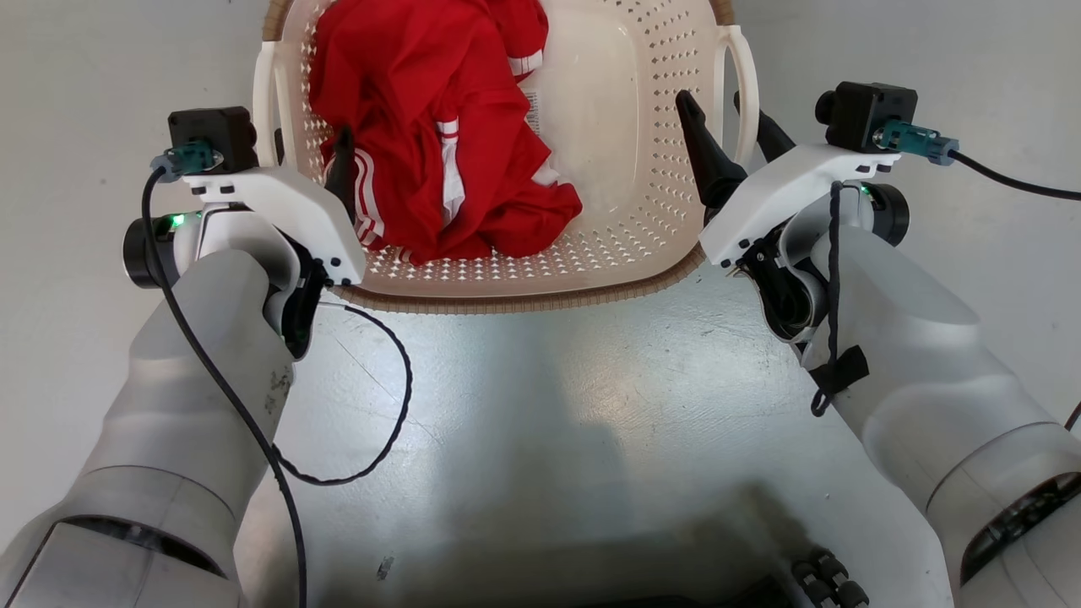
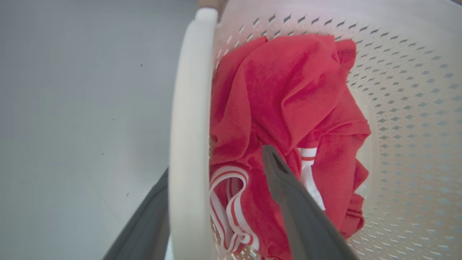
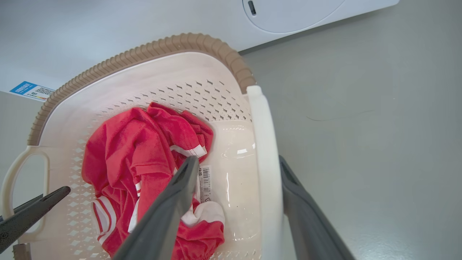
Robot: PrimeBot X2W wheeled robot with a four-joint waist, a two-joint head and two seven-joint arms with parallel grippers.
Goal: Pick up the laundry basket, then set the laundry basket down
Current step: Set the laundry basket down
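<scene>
Laundry basket [image 1: 625,127], cream-white perforated plastic with a brown rim, sits on the grey floor [image 1: 549,405] at 12 o'clock. Left gripper [image 1: 310,135] at its 9 o'clock and right gripper [image 1: 711,97] at 3 o'clock gape open astride the white loop handles [image 1: 743,76].

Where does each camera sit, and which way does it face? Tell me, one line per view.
Head: on the head, facing down at the basket; both forearms, left gripper and right gripper show.
Left wrist: on that wrist, facing along its fingers, astride the left handle.
Right wrist: on that wrist, facing across the basket toward the washer; its fingers straddle the right handle.
Shared: all show the red garment.
</scene>
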